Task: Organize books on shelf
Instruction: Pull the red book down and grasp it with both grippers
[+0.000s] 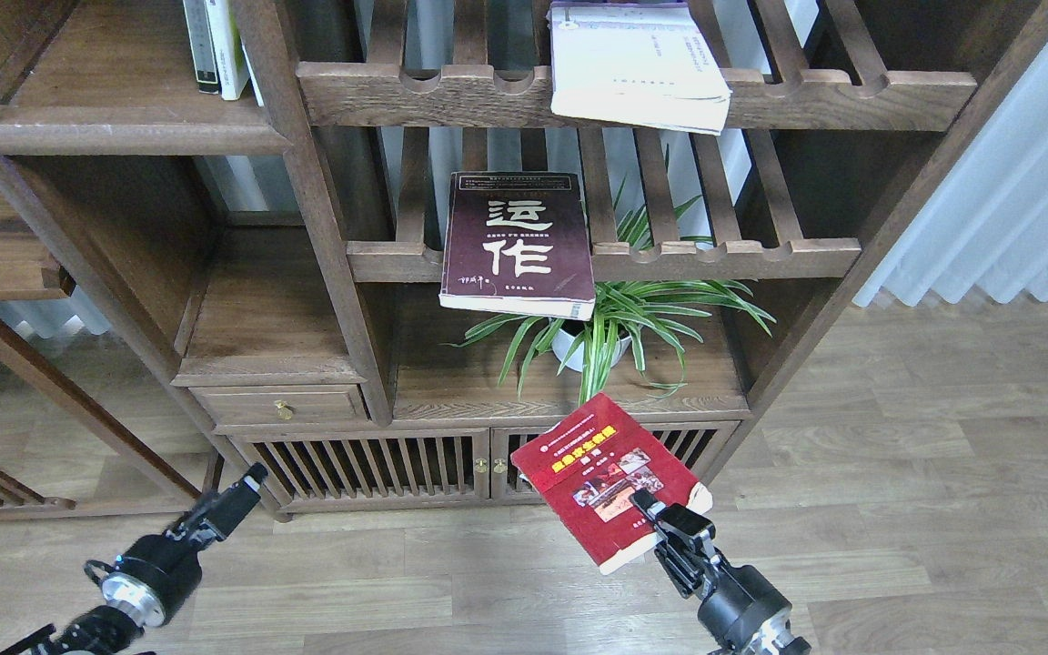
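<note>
My right gripper (656, 511) is shut on the near edge of the bright red book (606, 475) and holds it low in front of the cabinet doors, tilted left. The dark maroon book (519, 244) with white characters lies flat on the middle slatted rack, overhanging its front. The cream-white book (638, 64) lies on the top slatted rack. The solid plank shelf (124, 100) is at the upper left. My left gripper (246, 487) is low at the left, empty; its fingers cannot be told apart.
Thin upright white-spined books (217, 45) stand at the front right of the plank shelf. A potted spider plant (610, 332) sits under the middle rack. A drawer (283, 405) and slatted cabinet doors (369, 468) are below. A white curtain (1006, 209) hangs at right.
</note>
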